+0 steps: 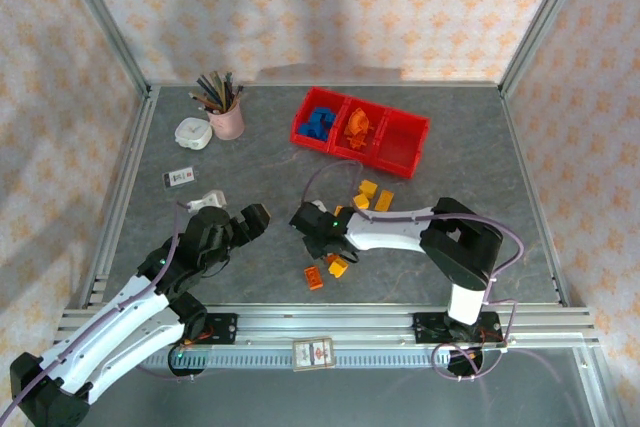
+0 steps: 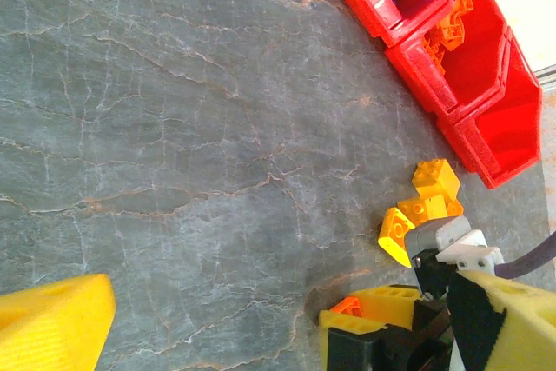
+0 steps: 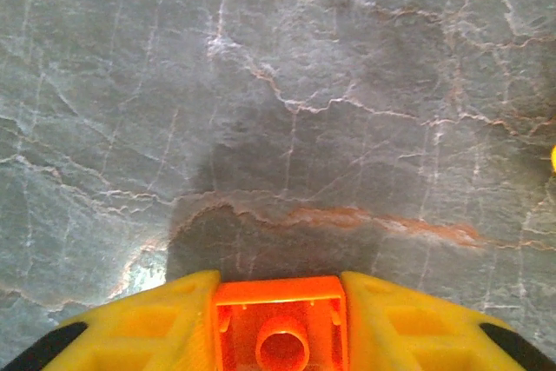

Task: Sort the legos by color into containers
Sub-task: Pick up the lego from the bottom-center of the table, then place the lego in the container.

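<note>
Right hand point(image 1: 313, 229) is clamped on an orange brick point(image 3: 280, 336) over the desk point(image 1: 450, 172), well apart from the bins point(image 1: 408, 145), on their near side. Left hand point(image 1: 252, 219) gapes open, farther left.

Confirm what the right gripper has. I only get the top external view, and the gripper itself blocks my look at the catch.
Observer: The right gripper is shut on an orange lego brick, clamped from both sides.
Operator: Give me the brick's orientation.
Observer: Its hollow underside, with one round tube, faces the right wrist camera.
Operator: Check the left gripper too.
Observer: The left gripper is open and holds nothing; its wrist view looks past one yellow finger onto grey table, red bins and loose bricks.
</note>
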